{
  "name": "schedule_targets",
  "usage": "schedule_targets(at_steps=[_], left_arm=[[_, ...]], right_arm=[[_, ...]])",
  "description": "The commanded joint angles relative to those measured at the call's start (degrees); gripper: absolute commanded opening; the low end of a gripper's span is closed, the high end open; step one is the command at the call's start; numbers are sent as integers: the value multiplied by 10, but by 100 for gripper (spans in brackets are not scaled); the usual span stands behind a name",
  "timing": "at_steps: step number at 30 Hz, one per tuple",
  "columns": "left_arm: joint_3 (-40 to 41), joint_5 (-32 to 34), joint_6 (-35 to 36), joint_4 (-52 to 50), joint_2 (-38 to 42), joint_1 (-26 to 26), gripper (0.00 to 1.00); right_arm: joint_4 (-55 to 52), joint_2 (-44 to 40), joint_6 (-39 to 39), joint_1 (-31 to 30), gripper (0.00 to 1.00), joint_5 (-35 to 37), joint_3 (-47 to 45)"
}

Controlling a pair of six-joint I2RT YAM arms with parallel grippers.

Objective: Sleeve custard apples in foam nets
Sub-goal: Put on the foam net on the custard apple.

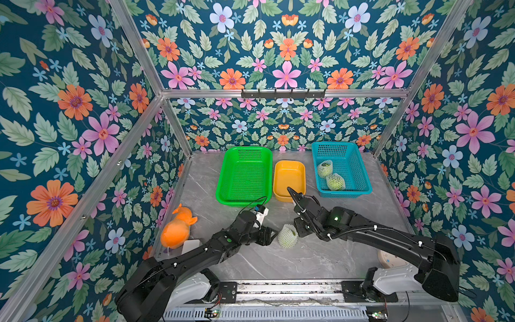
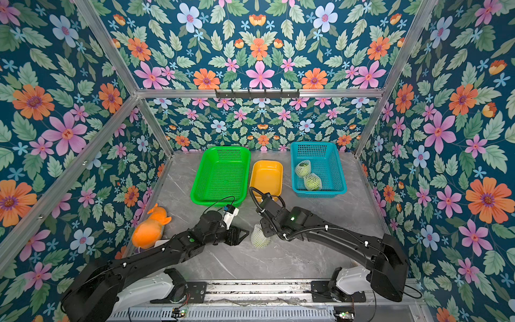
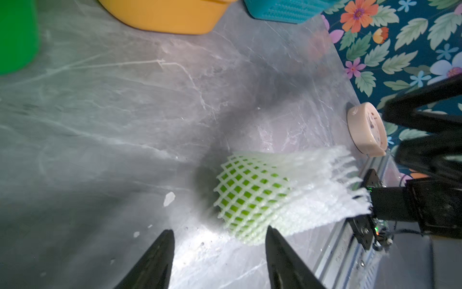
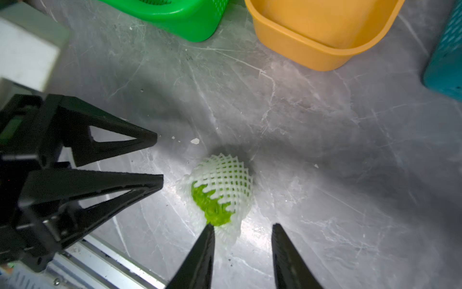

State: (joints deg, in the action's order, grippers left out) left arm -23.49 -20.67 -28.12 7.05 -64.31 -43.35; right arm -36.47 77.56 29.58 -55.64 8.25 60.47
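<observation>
— Where's the custard apple?
— On the counter, between the two hands, inside a foam net; it lies just ahead of the right hand, whose fingers stand apart and empty.
— Which way does it lie?
— Its long axis runs toward the right hand; the open end, bare green showing, faces those fingers; the left hand, also spread and empty, meets it crosswise.

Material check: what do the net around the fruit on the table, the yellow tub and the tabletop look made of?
Foam net: soft white foam mesh, matte; its loose end frays into fuzzy strands.
Yellow tub: likely moulded plastic; smooth, rounded rim, slight sheen.
Tabletop: grey, white-veined marble look, glossy; real stone or laminate unclear.
</observation>
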Motion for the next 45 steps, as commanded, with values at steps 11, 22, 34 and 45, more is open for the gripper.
schedule_targets(at_steps=[11, 22, 34, 45], left_arm=[[-11, 3, -3, 0, -32, 0, 63], [-1, 119, -14, -52, 37, 2, 64], [-9, 116, -15, -30, 9, 5, 66], [-15, 122, -7, -34, 11, 8, 66]], right_arm=[[22, 40, 25, 3, 1, -12, -17], [36, 98, 18, 3, 0, -39, -12], [-51, 47, 3, 3, 36, -1, 19], [-47, 51, -12, 3, 36, -58, 66]])
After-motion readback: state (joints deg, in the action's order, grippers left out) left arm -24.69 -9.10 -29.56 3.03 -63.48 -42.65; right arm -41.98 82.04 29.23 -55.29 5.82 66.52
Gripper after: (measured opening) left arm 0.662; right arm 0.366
